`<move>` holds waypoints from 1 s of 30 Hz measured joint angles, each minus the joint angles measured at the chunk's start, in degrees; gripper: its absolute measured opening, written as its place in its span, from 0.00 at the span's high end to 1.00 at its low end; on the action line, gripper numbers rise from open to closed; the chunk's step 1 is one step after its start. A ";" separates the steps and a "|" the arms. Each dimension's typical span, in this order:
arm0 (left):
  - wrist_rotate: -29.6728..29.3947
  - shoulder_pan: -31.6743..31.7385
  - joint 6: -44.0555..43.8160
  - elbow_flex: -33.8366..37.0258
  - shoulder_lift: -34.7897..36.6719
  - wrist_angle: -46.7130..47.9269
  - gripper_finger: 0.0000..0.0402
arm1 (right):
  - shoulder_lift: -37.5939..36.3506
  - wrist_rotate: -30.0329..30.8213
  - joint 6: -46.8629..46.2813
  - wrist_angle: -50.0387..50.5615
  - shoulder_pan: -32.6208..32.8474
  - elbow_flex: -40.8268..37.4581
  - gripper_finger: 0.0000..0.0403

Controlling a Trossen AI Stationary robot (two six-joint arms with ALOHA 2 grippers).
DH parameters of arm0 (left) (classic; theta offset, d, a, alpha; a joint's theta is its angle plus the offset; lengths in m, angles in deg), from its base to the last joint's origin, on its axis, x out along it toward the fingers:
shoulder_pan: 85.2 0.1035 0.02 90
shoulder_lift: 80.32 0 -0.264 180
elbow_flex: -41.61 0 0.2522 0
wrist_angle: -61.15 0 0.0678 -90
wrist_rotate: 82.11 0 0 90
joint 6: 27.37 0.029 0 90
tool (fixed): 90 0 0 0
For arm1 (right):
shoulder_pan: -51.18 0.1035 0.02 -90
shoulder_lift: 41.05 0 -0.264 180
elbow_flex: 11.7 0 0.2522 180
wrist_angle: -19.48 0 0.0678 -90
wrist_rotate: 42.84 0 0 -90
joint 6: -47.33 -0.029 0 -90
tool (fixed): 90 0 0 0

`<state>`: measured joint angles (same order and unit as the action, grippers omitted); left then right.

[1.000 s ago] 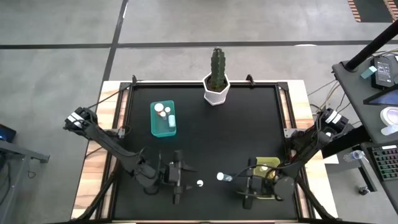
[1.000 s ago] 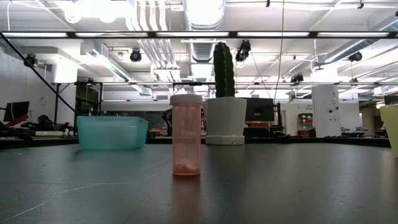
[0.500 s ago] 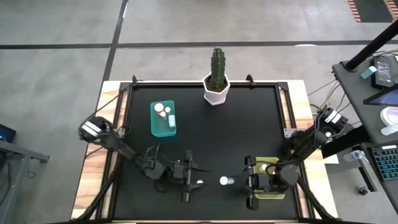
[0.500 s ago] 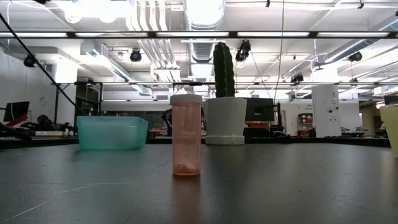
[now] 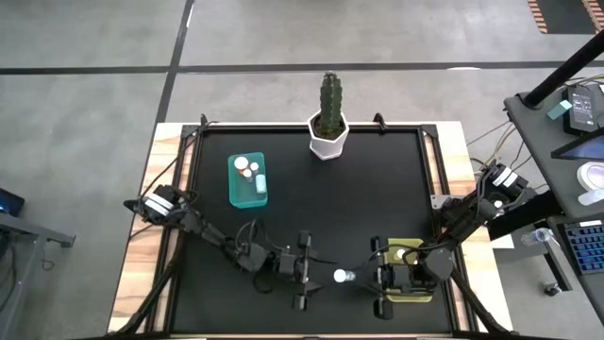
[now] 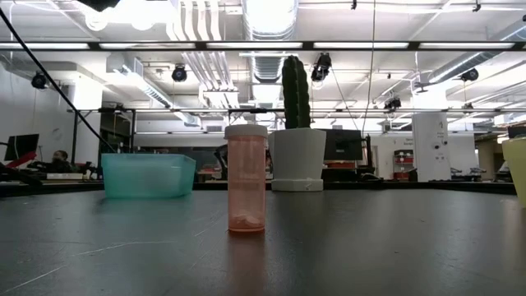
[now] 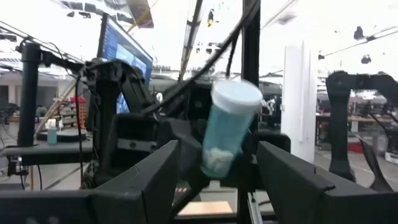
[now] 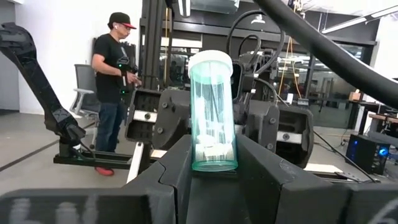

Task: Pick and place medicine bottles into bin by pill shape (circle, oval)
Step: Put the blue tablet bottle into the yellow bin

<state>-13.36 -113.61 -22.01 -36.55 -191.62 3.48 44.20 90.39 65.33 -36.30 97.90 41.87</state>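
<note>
A blue-tinted medicine bottle with a white cap was held by the right gripper, whose fingers were pressed against the bottle's lower part on either side. In the overhead view this bottle was seen near the front edge of the bench, just beside the yellow bin, with its cap turned toward the left arm. The left gripper was positioned close to it and facing it, its fingers spread wide and nothing held between them; from the left wrist the bottle was seen tilted beyond those fingers. An orange medicine bottle was seen upright on the bench in the low view. Further bottles were seen inside the teal bin, well apart from both grippers. A cactus pot was seen at the far edge. A person was visible in the room behind.
</note>
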 joint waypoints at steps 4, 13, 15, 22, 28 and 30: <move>0.02 0.61 -0.07 -0.61 0.01 0.00 0.50 | 0.02 -0.02 0.04 0.00 -0.13 0.00 0.74; 1.51 1.85 -0.23 -4.12 -1.87 0.49 0.50 | 0.04 -0.08 0.07 -0.20 -1.34 0.00 0.74; 2.79 2.10 -0.05 -4.72 -2.35 0.47 0.50 | 0.04 -0.15 0.07 -0.22 -1.57 0.00 0.74; 3.02 2.17 0.02 -4.79 -2.72 0.42 0.59 | 0.04 -0.17 0.07 -0.30 -1.66 0.02 0.74; 3.17 2.17 0.16 -4.68 -2.72 0.44 0.72 | 0.04 -0.10 0.00 -0.46 -1.66 0.04 0.74; 3.10 2.17 0.20 -4.68 -2.72 0.47 0.76 | 0.04 -0.13 -0.04 -0.46 -1.64 0.04 0.74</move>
<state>-10.26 -111.44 -21.81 -41.23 -194.34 3.95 44.25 90.25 65.29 -36.76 96.26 41.91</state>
